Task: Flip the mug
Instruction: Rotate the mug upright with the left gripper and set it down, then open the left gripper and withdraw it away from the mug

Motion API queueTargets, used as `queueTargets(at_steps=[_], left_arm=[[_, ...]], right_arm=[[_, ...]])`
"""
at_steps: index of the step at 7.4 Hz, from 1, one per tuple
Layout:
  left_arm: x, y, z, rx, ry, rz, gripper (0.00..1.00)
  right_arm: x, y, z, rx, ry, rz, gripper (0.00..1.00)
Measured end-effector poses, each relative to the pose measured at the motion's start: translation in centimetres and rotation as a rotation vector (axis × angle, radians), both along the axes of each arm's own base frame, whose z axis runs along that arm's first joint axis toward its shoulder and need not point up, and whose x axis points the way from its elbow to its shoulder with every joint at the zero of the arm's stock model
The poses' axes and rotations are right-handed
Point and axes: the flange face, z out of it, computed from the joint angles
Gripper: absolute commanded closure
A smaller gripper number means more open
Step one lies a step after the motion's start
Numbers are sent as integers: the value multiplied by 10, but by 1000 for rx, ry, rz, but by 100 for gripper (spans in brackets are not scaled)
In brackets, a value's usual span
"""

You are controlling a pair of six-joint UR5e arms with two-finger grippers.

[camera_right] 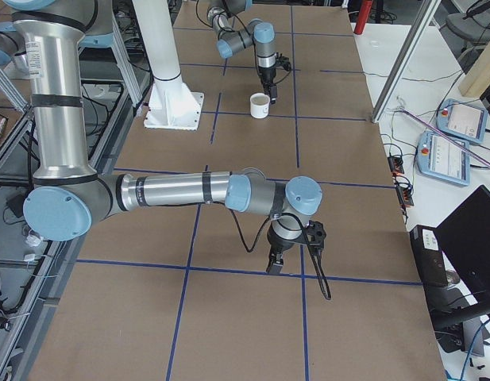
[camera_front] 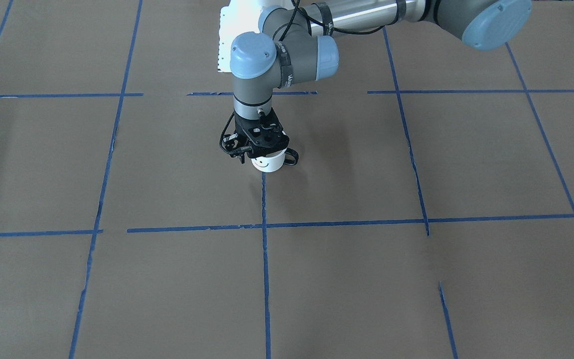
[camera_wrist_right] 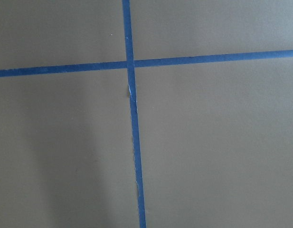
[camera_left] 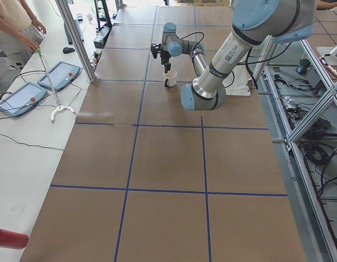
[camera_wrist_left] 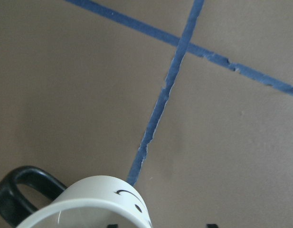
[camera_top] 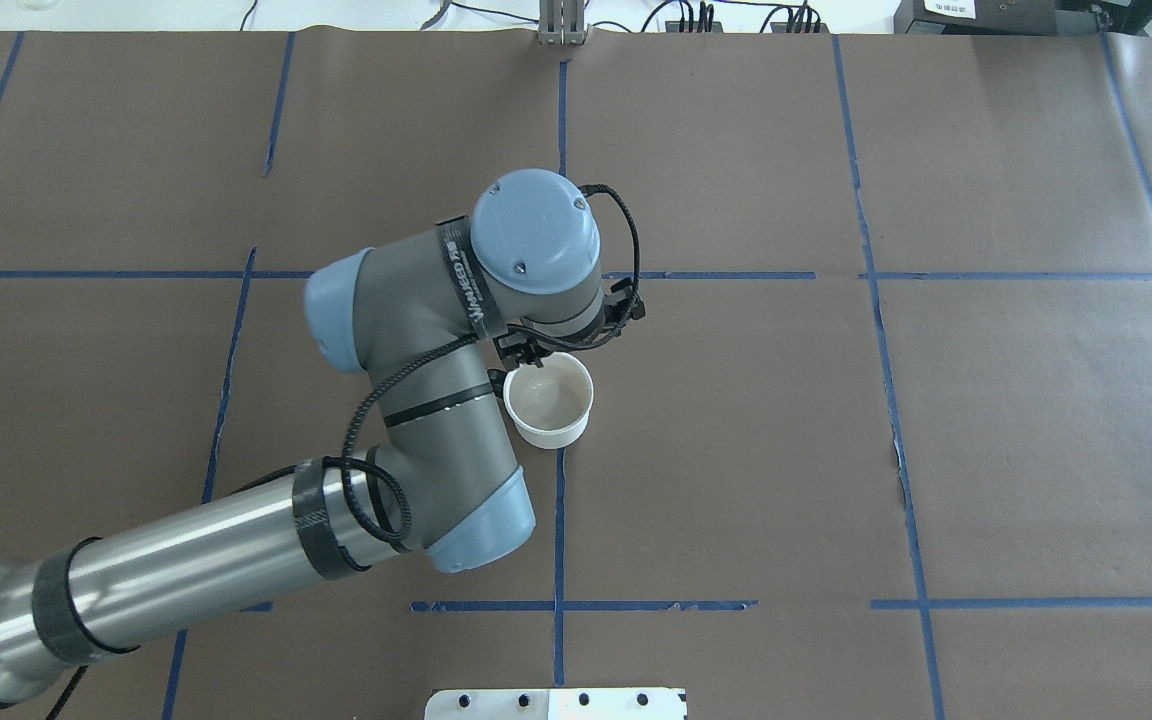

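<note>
The white mug (camera_front: 267, 163) with a black smiley face stands upright, mouth up, near the table's middle (camera_top: 548, 402). Its black loop handle (camera_front: 292, 157) points to the right in the front-facing view. My left gripper (camera_front: 256, 155) hangs straight down over the mug's rim. In the left wrist view the mug's rim (camera_wrist_left: 89, 199) fills the bottom edge and two dark fingertips show well apart, so the jaws stand open. My right gripper (camera_right: 274, 268) points down at bare paper far from the mug; I cannot tell whether it is open or shut.
Brown paper with blue tape grid lines (camera_top: 558, 500) covers the table. The white foot plate (camera_top: 556, 703) of a stand sits at the near edge. Operator tablets (camera_left: 59, 75) and a person stand beside the table at the left end.
</note>
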Motion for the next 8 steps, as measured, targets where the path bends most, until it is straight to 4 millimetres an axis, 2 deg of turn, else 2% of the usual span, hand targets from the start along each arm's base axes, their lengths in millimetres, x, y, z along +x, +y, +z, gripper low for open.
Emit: queueTargets(at_steps=[1, 2, 3, 4, 5, 7, 8], left_arm=[[-51, -6, -3, 49, 8, 12, 0], [-106, -18, 10, 109, 4, 31, 0], [-165, -36, 35, 190, -24, 62, 0], [-226, -57, 75, 268, -73, 120, 0], [-285, -75, 126, 335, -135, 196, 0], [-414, -106, 249, 437, -288, 364, 0], [-480, -112, 315, 443, -339, 428, 0]], right_arm=[[0, 0, 0, 0, 0, 0, 0], [0, 0, 0, 0, 0, 0, 0], [0, 0, 0, 0, 0, 0, 0], [0, 0, 0, 0, 0, 0, 0], [0, 0, 0, 0, 0, 0, 0], [0, 0, 0, 0, 0, 0, 0], [0, 0, 0, 0, 0, 0, 0]])
